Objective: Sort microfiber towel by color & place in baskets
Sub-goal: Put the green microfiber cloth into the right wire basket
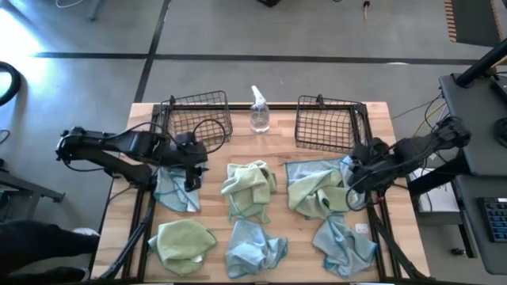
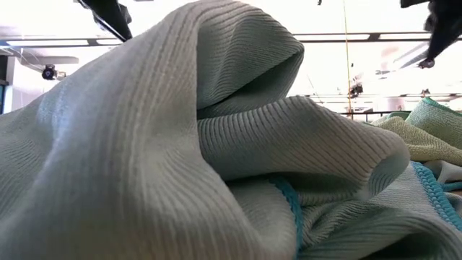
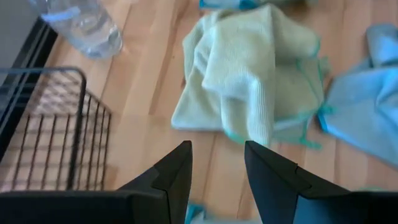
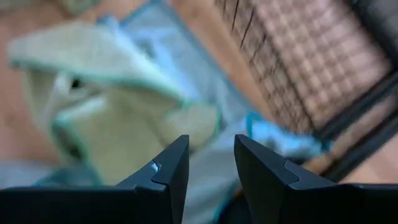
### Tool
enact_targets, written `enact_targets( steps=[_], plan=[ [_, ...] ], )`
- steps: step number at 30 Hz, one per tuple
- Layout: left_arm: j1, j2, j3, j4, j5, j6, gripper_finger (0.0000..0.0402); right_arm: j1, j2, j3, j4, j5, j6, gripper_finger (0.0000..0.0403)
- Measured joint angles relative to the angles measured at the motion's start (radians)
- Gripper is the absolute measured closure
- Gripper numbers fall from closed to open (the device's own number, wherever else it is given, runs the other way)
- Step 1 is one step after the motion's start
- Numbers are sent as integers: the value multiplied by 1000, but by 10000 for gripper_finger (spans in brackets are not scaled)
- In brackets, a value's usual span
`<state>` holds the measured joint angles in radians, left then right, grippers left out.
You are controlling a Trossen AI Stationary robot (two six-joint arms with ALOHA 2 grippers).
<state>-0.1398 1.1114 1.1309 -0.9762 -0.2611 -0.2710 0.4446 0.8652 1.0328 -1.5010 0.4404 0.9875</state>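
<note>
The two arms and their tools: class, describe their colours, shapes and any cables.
Both arms are dark, near black, built of slim jointed segments. The left tool and the right tool each end in two black wedge-shaped fingers with angular, stepped inner faces. A thin black cable loops beside the left arm's wrist. Small pale marks are visible on the right tool's fingers.

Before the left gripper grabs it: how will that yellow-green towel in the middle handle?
Probably floppy: the yellow-green towel lies crumpled in soft folds, so it should drape and sag from one pinch. Likely light. Its ribbed weave looks grippy, not slippery. It overlaps a blue towel, which might drag along.
</note>
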Motion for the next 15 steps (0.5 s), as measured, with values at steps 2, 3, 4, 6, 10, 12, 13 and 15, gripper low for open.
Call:
enact_targets(
  steps=[2,3,4,6,10,12,13,15],
  plan=[
    [0,-25,-61,91,-14,4,269,0,-1,-25,66,95,6,280],
    [1,-37,-88,128,-18,4,269,-2,-1,-36,104,118,6,280],
    [1,-46,-112,157,-19,4,269,-7,-2,-44,139,117,-1,280],
    [4,-57,-154,200,-19,3,269,-29,-3,-56,180,54,-15,280],
    [6,-61,-204,254,-19,16,269,-83,23,-83,192,-52,-4,280],
    [9,-58,-213,273,-20,33,269,-113,44,-94,194,-57,3,280],
    [12,-56,-213,282,-20,43,269,-130,56,-98,194,-60,2,280],
    [15,-54,-213,293,-21,61,269,-168,85,-102,194,-89,-14,280]
  ],
)
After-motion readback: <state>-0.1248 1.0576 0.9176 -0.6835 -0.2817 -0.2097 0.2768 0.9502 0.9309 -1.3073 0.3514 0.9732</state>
